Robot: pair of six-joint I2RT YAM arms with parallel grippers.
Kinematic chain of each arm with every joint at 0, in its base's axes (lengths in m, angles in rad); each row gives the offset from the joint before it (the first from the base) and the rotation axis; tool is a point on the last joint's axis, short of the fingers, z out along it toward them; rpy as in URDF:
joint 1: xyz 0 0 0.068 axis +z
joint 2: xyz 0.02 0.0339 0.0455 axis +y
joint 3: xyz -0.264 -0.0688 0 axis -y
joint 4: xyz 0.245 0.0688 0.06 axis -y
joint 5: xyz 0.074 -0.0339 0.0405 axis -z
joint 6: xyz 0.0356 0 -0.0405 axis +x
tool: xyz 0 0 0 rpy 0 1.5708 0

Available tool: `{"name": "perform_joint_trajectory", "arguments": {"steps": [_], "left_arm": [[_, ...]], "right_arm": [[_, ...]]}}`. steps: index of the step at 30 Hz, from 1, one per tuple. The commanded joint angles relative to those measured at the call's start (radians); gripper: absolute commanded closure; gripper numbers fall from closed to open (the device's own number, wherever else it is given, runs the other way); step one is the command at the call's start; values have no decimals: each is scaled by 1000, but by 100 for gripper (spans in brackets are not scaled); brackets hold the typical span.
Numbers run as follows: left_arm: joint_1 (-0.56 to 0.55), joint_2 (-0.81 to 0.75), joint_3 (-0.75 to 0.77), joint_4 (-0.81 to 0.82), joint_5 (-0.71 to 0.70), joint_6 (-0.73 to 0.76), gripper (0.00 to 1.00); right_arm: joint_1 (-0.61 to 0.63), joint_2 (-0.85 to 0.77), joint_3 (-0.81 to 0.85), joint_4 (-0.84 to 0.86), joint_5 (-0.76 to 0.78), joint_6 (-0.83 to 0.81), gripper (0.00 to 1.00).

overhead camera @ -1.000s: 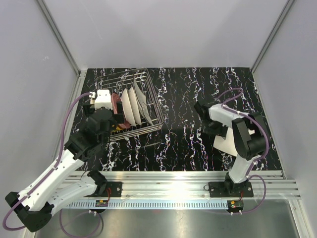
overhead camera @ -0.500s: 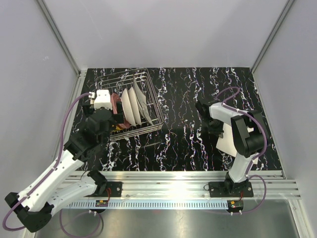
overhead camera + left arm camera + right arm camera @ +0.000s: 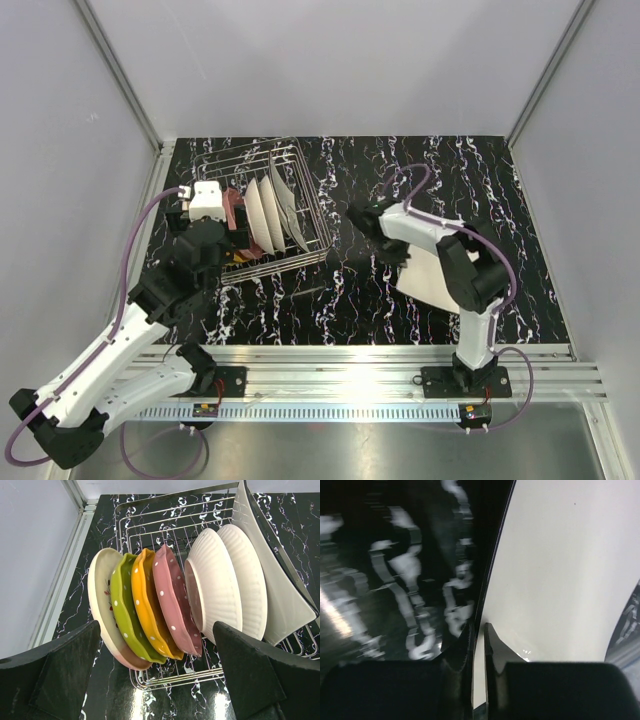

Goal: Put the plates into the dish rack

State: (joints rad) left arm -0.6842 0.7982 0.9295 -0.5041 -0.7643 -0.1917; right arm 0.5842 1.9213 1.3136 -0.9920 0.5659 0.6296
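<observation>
My right end effector (image 3: 479,630) pinches the thin edge of a plain, smooth white plate (image 3: 560,570); my left end effector (image 3: 155,650) is spread wide.

A black marble-look tabletop (image 3: 360,300) with white veins lies beneath the left pincer (image 3: 156,625) and the right pincer (image 3: 479,630). In the right wrist view it shows blurred just left of that pincer. Left of the left pincer an aluminium edge strip (image 3: 60,595) borders the tabletop, with a pale grey wall (image 3: 30,555) beyond it. Far ahead of both pincers stands a grey back panel (image 3: 330,60) between two slanting aluminium posts (image 3: 116,70). Behind both pincers runs a ribbed aluminium rail (image 3: 330,365), then a perforated white strip (image 3: 330,412).
</observation>
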Motion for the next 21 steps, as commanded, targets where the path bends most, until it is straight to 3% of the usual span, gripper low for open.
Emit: {"name": "perform_joint_trajectory", "arguments": {"steps": [1, 6, 15, 18, 21], "left_arm": [[3, -17, 34, 26, -9, -6, 1], [3, -14, 37, 26, -1, -8, 1], [3, -27, 38, 22, 14, -25, 1], [2, -33, 52, 7, 72, -67, 1], [2, -28, 92, -42, 234, -146, 1]], "right_arm": [[121, 48, 113, 64, -106, 91, 100], [184, 50, 124, 46, -83, 117, 100], [215, -134, 122, 64, -70, 99, 100], [215, -191, 108, 88, -72, 91, 100], [215, -235, 88, 118, -99, 65, 100]]}}
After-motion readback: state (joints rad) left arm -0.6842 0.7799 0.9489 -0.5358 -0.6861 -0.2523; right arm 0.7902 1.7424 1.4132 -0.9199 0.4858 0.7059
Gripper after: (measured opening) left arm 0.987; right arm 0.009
